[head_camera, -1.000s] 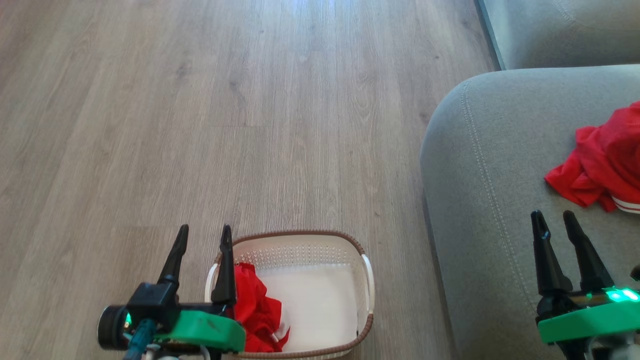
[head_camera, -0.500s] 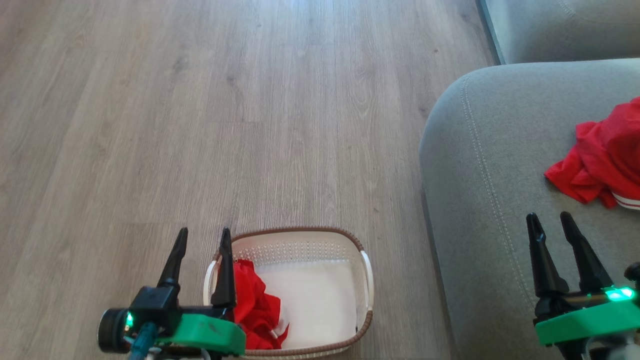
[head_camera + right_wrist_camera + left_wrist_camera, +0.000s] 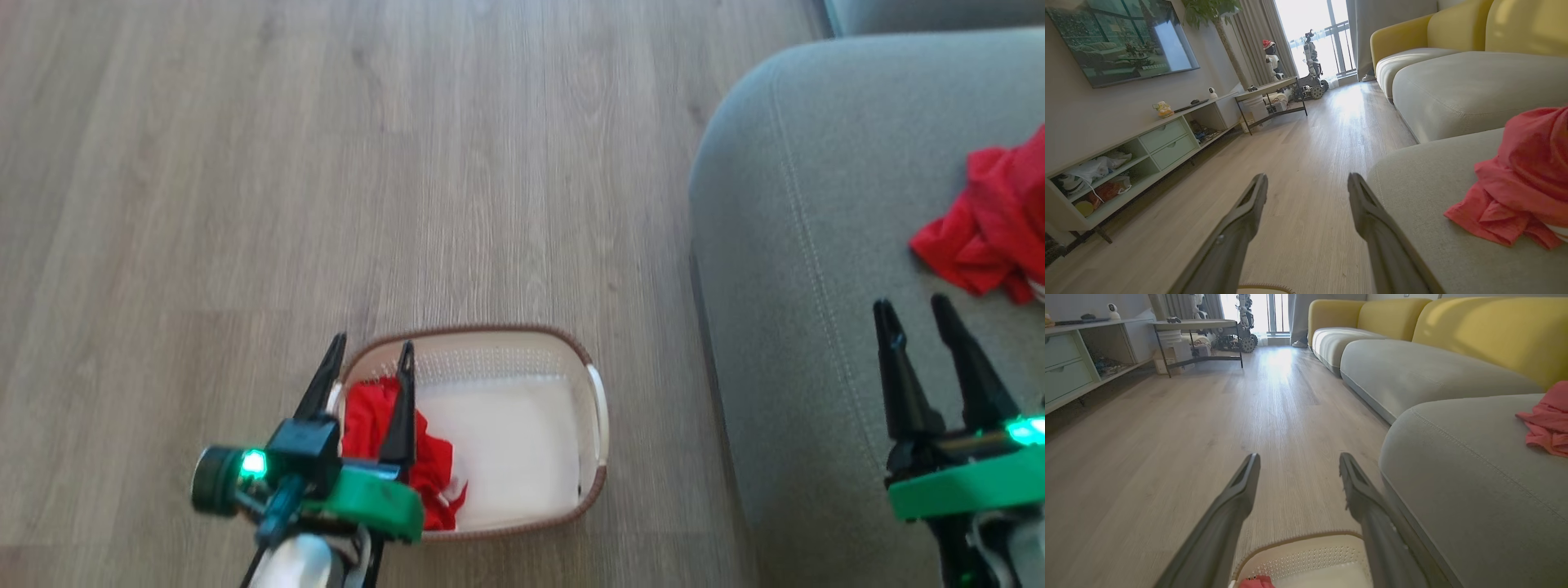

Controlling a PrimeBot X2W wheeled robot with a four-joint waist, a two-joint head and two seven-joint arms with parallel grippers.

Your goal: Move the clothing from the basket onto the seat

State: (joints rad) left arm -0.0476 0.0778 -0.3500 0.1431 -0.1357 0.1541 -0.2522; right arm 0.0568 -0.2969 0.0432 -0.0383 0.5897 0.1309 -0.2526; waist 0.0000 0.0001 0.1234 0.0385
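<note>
The cream basket (image 3: 522, 351) with a brown rim stands on the wood floor beside the grey seat (image 3: 800, 245). One crumpled red garment (image 3: 371, 420) lies in the basket's left half. My left gripper (image 3: 371, 349) hovers open above that side, nothing between its fingers. In the left wrist view the basket's far rim (image 3: 1306, 539) shows under the open left gripper (image 3: 1298, 461). A second red garment (image 3: 992, 220) lies on the seat at the right edge. My right gripper (image 3: 910, 309) is open over the seat, just short of that garment (image 3: 1523, 183).
Wood floor (image 3: 326, 163) spreads ahead and to the left. A low TV cabinet (image 3: 1147, 151) lines the left wall, with a small metal-legged table (image 3: 1274, 98) beyond it. More grey and yellow sofa sections (image 3: 1412, 355) run along the right.
The head camera has tilted, so basket and seat sit higher in the picture. My left gripper now stands over the basket's left side and red garment instead of beside its left rim.
</note>
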